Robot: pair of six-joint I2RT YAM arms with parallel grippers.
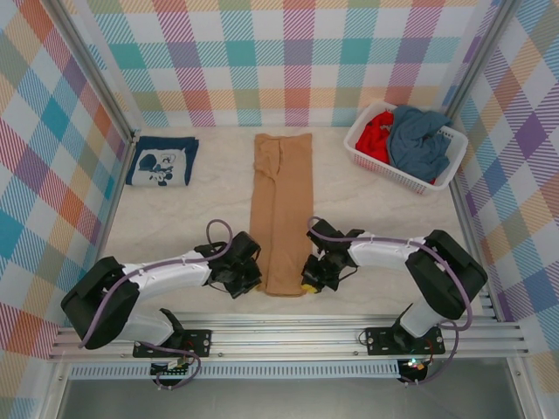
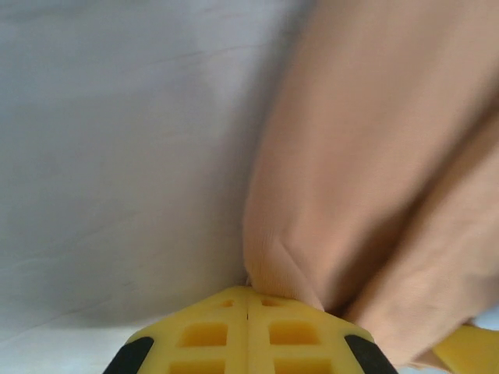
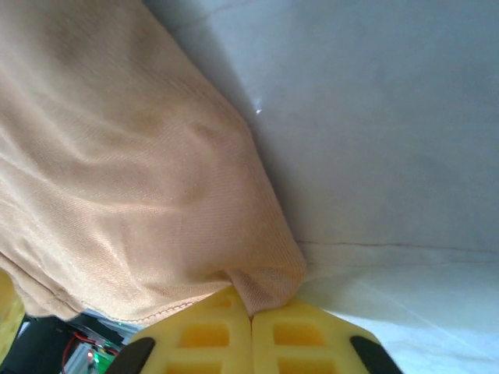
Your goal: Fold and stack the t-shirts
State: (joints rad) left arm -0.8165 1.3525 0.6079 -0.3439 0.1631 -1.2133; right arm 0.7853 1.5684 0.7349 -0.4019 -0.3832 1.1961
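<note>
The tan trousers lie folded into a long narrow strip down the middle of the table. My left gripper (image 1: 251, 278) is shut on their near left corner; the pinched tan trousers rise from the yellow fingers (image 2: 203, 335). My right gripper (image 1: 308, 281) is shut on the near right corner, where the tan trousers bunch between yellow fingers (image 3: 300, 335). A folded navy t-shirt with a white graphic (image 1: 162, 161) rests at the far left. Red (image 1: 376, 133) and grey-blue (image 1: 417, 140) t-shirts sit crumpled in the basket.
The white slatted basket (image 1: 447, 171) stands at the far right corner. Checked walls enclose the white table (image 1: 384, 209) on three sides. A metal rail (image 1: 288, 336) runs along the near edge by the arm bases.
</note>
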